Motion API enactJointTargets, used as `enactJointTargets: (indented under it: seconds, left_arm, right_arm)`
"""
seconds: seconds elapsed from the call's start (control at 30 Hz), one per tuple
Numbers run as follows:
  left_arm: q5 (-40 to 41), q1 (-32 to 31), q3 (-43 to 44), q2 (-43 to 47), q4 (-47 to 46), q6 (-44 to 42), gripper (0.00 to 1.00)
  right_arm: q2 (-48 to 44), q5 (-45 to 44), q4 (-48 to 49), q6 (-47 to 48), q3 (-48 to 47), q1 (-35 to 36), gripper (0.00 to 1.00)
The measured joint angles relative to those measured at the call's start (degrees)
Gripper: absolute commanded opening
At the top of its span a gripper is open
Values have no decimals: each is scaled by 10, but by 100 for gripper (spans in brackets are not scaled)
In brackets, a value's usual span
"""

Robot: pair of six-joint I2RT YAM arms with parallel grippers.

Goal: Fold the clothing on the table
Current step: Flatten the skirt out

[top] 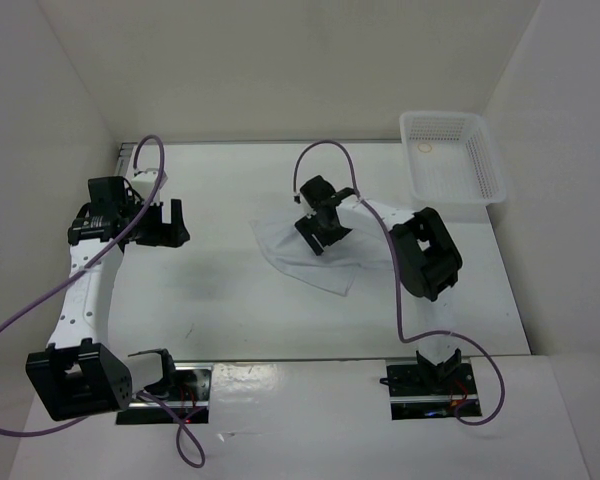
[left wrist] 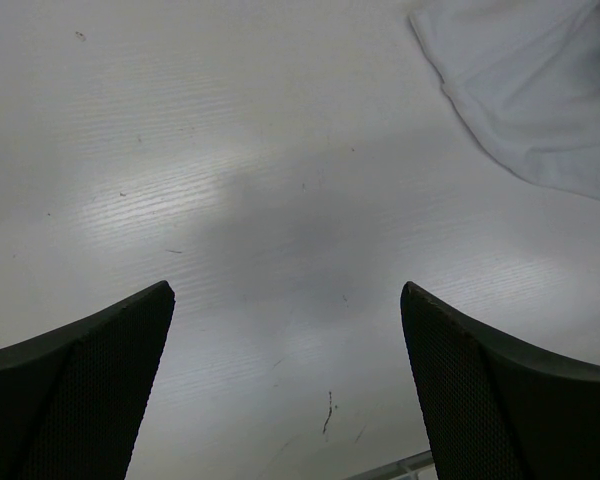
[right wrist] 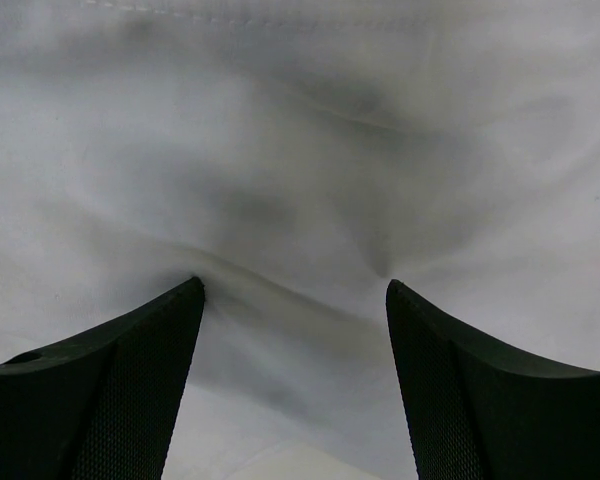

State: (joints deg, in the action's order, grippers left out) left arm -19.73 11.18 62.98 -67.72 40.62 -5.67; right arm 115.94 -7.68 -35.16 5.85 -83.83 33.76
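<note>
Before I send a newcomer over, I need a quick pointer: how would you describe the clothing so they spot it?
On the white table, look just right of centre, under the right pincer. The clothing lies there, a thin white cloth spread flat. Unlike the rigid mesh basket at the far right corner, it is limp and creased.

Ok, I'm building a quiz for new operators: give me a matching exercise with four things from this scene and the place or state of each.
Things:
1. clothing
2. mesh basket
3. left gripper
4. right gripper

Places or states:
A. open above bare table
B. at the far right corner
C. jaws apart, pressed down onto white cloth
D. lying rumpled mid-table

Pairs: 1-D, 2-B, 3-A, 4-C
</note>
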Motion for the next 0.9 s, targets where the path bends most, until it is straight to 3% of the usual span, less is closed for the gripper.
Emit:
enactJointTargets:
  seconds: [0.57, 0.9]
  left_arm:
    - [0, 0, 0, 0, 0, 0, 100]
    - [0, 0, -5, 0, -2, 0, 100]
  right_arm:
    - [19, 118, -90, 18, -14, -1, 78]
    - [16, 174, -152, 47, -9, 75, 78]
